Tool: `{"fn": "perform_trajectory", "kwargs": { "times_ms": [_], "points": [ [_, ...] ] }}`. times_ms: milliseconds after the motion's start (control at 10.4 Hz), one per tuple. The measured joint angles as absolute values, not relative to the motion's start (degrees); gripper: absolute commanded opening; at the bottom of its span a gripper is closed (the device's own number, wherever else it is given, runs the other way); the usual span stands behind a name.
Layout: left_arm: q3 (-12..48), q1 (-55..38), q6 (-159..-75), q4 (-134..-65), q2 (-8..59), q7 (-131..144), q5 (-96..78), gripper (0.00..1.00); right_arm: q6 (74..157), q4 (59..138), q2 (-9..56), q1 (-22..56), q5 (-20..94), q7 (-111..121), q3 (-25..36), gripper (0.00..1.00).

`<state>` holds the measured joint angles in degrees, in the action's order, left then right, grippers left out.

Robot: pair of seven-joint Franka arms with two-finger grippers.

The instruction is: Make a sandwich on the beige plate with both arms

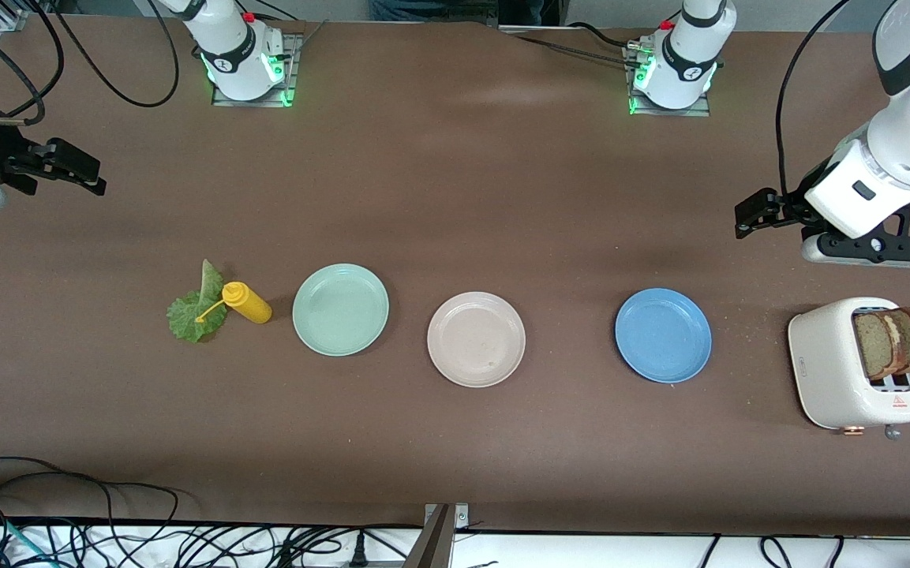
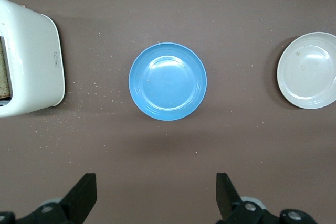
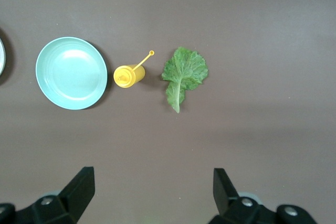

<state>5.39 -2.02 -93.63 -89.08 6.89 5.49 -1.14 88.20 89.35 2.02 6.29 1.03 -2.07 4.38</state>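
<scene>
Claws [image 2: 156, 195] open — beige plate [image 1: 476, 339] between.

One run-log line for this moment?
left gripper: open, idle | right gripper: open, idle | toast: in toaster | beige plate: empty

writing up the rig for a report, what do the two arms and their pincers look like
Both arms are glossy white jointed shells with dark grey joint bands, standing on metal base plates lit by green lights, with red fittings and black cables. The left pincer and right pincer are black, with two blocky angular fingers. The left arm's wrist carries a black bracket.
</scene>
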Motion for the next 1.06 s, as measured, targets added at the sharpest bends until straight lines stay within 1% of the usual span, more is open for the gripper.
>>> {"fn": "perform_trajectory", "kwargs": {
  "times_ms": [289, 1060],
  "points": [
    [5.4, -2.0, -93.6, -89.1, 6.9, 5.5, -1.1, 1.0, 87.9, 89.4, 2.9, 6.3, 1.0, -2.1, 4.4, 1.0],
    [5.4, -2.0, -93.6, -89.1, 6.9, 5.3, -1.1, 1.0, 87.7, 89.4, 3.0, 6.3, 1.0, -2.1, 4.4, 1.0]
  ]
}}
